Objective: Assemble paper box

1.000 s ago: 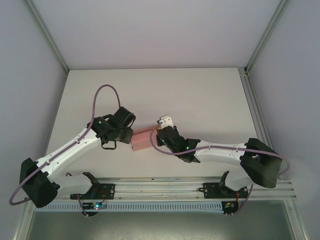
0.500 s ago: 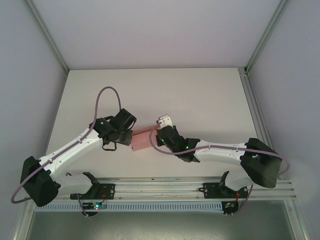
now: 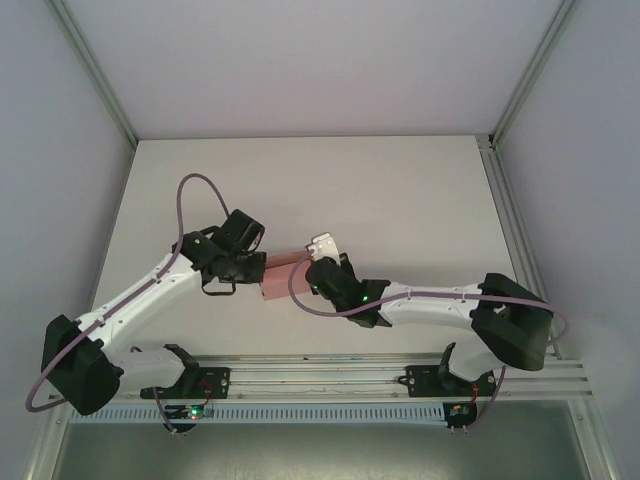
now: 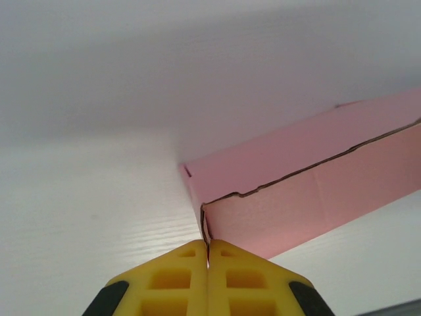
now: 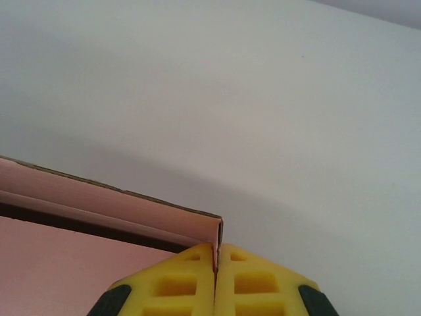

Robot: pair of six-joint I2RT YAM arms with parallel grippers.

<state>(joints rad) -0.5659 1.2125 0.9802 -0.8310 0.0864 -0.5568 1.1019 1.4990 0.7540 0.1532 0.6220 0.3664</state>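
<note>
The paper box (image 3: 282, 274) is a small pink card box held just above the white table (image 3: 400, 190), between my two grippers. My left gripper (image 3: 259, 271) is at its left end. In the left wrist view the yellow fingers (image 4: 177, 276) are shut, with the card edge at the box's (image 4: 309, 191) near corner pinched between their tips. My right gripper (image 3: 309, 268) is at the box's right end. In the right wrist view my right gripper (image 5: 216, 250) is shut on the upright end wall of the box (image 5: 85, 204), whose inside shows as a dark gap.
An aluminium rail (image 3: 330, 372) runs along the table's near edge, where both arm bases are fixed. Plain walls and slanted frame posts (image 3: 95, 70) close in the left, right and back. A purple cable (image 3: 190, 200) loops above the left arm. Open table lies behind the box.
My left gripper has shut on the box's corner. Both grippers and the box have hardly moved.
</note>
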